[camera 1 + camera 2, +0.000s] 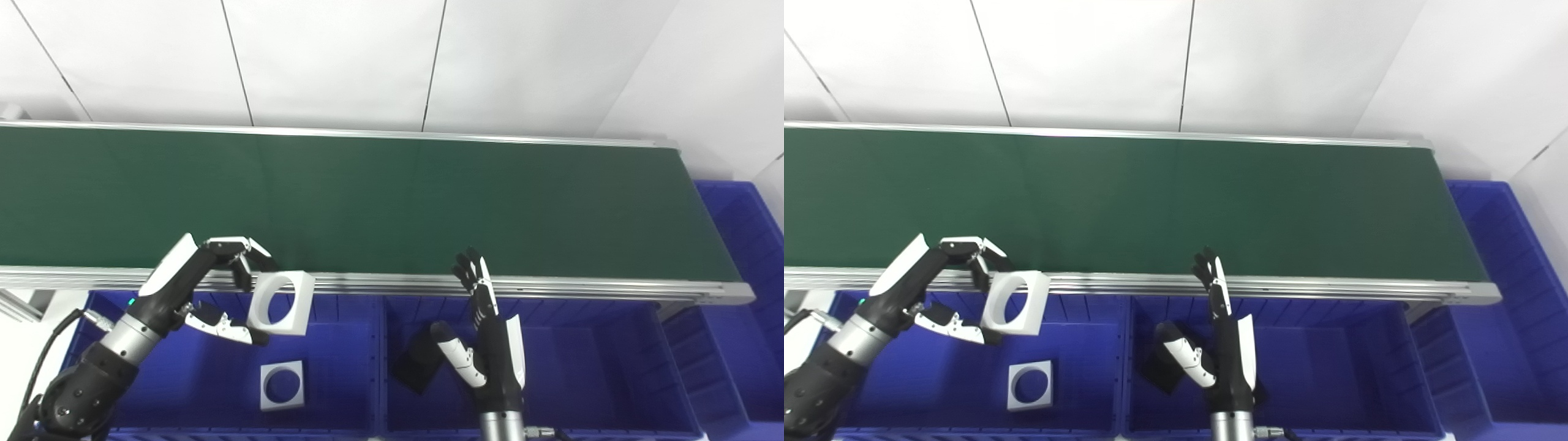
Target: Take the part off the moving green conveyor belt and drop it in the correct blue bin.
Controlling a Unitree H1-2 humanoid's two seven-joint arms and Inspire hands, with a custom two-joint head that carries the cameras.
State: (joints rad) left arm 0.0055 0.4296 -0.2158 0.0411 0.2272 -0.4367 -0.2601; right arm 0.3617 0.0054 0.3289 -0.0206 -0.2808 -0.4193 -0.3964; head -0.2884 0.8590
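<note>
My left hand (214, 288) is shut on a white square part with a round hole (282, 302). It holds the part tilted above the left blue bin (343, 367), just in front of the conveyor's near rail. A second white square part with a hole (282, 385) lies on that bin's floor. My right hand (484, 331) is open and empty, fingers pointing up, above the middle blue bin (582, 367). A black part (418, 366) lies in that bin beside its thumb. The green conveyor belt (367, 196) carries no part in view.
The belt's aluminium near rail (551, 286) runs across behind the bins. Another blue bin (747, 245) stands at the belt's right end. A white wall lies behind the conveyor.
</note>
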